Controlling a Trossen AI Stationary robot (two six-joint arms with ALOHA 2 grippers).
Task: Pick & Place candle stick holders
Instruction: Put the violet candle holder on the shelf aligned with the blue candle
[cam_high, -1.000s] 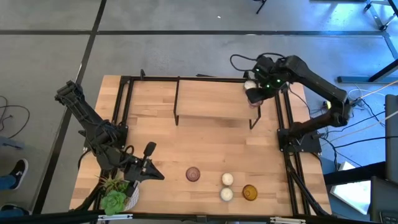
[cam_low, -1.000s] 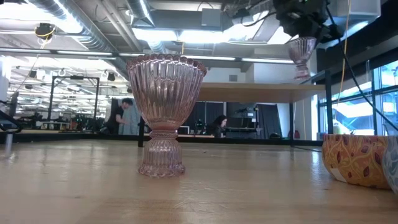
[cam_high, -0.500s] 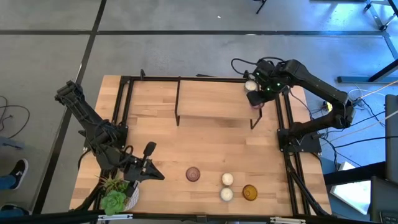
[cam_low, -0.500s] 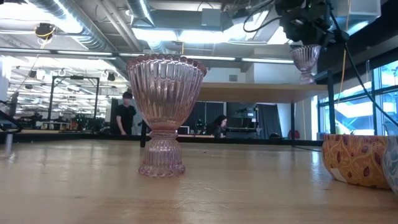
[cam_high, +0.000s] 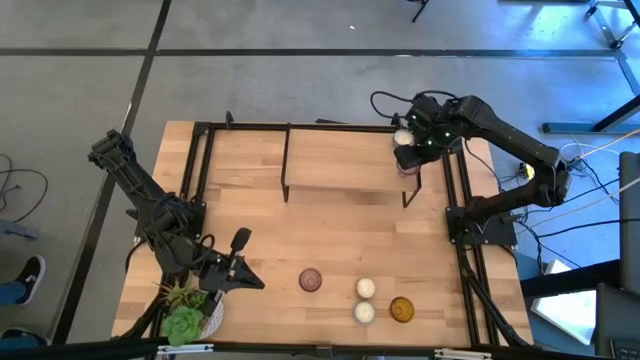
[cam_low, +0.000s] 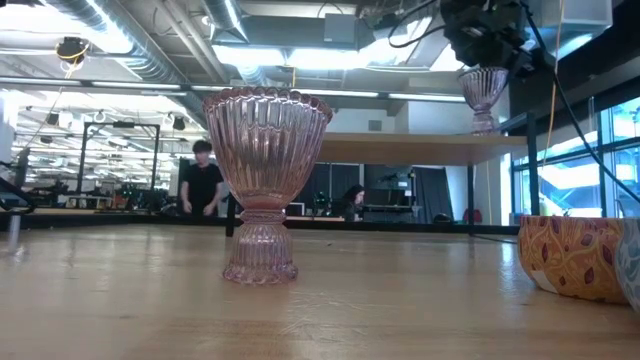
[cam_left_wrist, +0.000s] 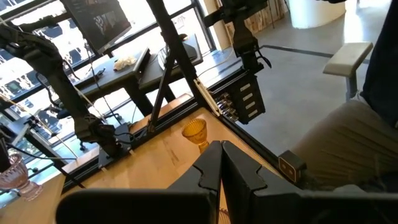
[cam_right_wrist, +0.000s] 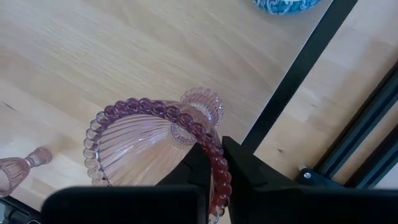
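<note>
step in hand: placing. A pink glass holder (cam_right_wrist: 155, 143) is held by its beaded rim in the right gripper (cam_high: 410, 158), jaws clamped on that rim, over the raised shelf (cam_high: 340, 165) at the table's far right corner.
where it sits: in the low view its foot looks right at shelf level, but contact can't be confirmed.
next move, best guess: the foot gets settled flat, then the jaws get opened and lifted straight off.
left gripper (cam_left_wrist: 219, 163): parked near the plant (cam_high: 186, 318), fingers pressed together, nothing held.
count on the table front: one pink (cam_high: 311, 280), two cream (cam_high: 365, 289), one amber (cam_high: 401, 310).
count by the shelf: one cream (cam_high: 401, 138), plus the held one.
</note>
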